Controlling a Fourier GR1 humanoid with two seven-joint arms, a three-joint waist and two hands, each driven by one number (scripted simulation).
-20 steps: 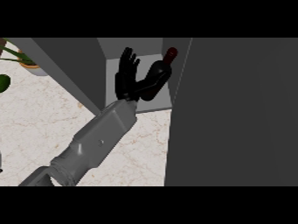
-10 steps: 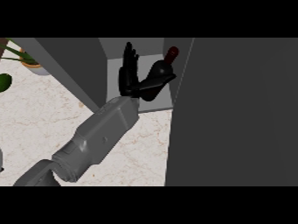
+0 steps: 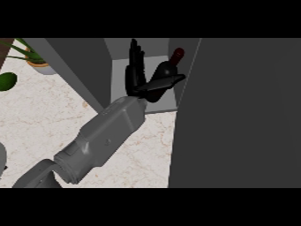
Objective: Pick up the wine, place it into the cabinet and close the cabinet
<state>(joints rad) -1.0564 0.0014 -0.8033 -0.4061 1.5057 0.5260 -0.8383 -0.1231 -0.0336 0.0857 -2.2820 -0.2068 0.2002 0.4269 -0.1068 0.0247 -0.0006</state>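
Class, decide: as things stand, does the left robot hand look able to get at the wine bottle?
Probably yes: the left robot hand is open inside the cabinet, right beside the wine bottle, thumb towards it, and nothing visible stands between them.

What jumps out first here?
A grey forearm runs up the middle from the lower left, its black left hand open inside the cabinet beside a dark wine bottle with a red top. A dark cabinet door fills the right; a potted plant sits top left.
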